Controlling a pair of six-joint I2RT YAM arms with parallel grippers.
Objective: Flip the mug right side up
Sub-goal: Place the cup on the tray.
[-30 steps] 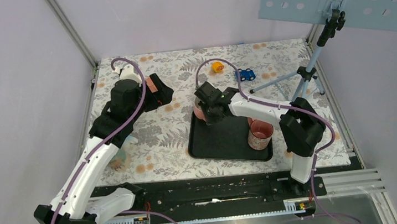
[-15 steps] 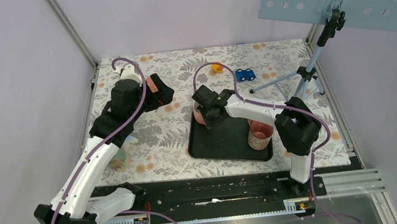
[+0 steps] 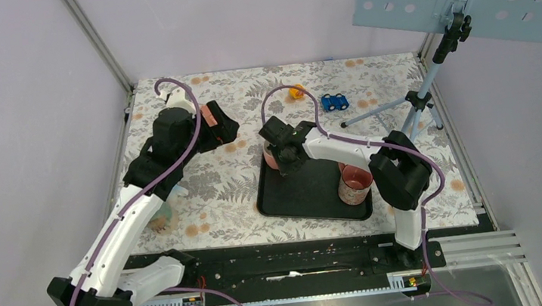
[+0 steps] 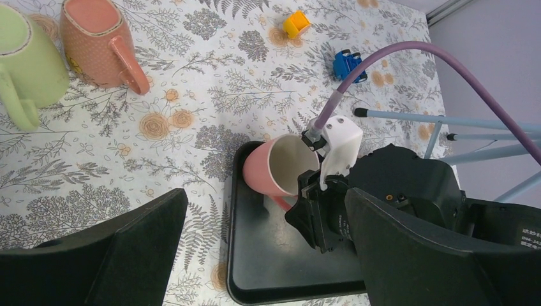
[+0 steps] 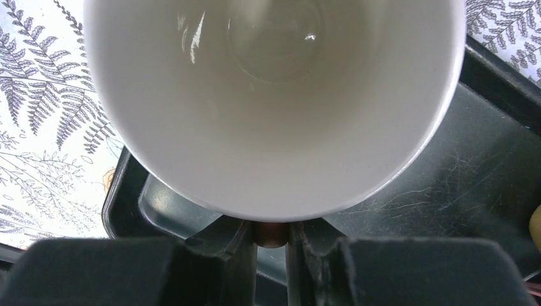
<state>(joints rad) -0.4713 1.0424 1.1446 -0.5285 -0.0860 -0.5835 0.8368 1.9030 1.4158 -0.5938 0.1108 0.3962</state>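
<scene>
Your right gripper [image 5: 271, 242] grips the pink mug [image 4: 281, 169] by its handle [image 4: 282, 204], rim up over the 10 o'clock corner of the tray [image 4: 255, 274]. Your left gripper [image 4: 261, 248] is open. Open the right gripper to let the mug go.

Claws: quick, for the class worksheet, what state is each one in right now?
Left claw: open, holding nothing.
Right claw: closed on the mug.

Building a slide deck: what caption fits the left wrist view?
Right gripper grips a pink mug, rim up, at the black tray corner.
</scene>
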